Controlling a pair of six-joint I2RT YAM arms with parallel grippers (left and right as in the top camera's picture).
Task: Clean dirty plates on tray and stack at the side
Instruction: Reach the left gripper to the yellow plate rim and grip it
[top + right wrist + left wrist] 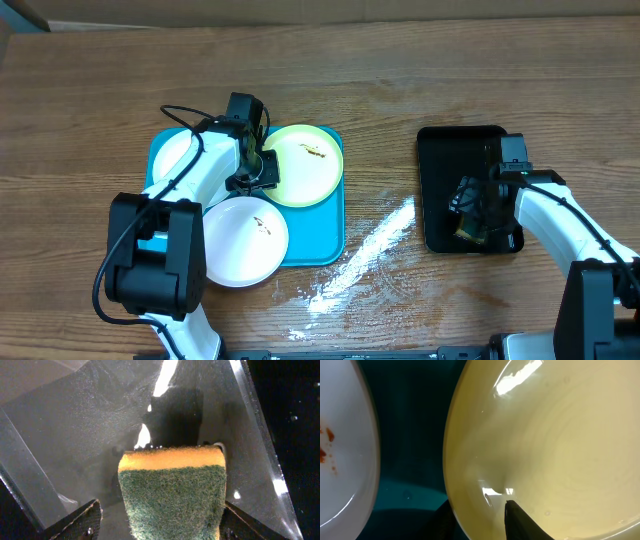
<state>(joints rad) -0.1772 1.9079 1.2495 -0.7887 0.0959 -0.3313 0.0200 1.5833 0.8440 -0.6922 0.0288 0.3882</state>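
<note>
Here, the left hand (258, 172) straddles the rim of the yellow plate (305, 165) on the tray (325, 245); whether it pinches, I cannot tell. The right hand (161, 522) is spread around a sponge (172, 495) on the black tray (440, 150).

— What is everything standing on?
— A brown wood-grain table top (400, 70), with the grain running across it.
— And the light?
— A bright white streak of glare (375, 245) slants over the wood, near the right pincer (470, 210), on its left. Well beyond that pincer, a pale tan strip (350, 8) borders the table's far edge.
</note>
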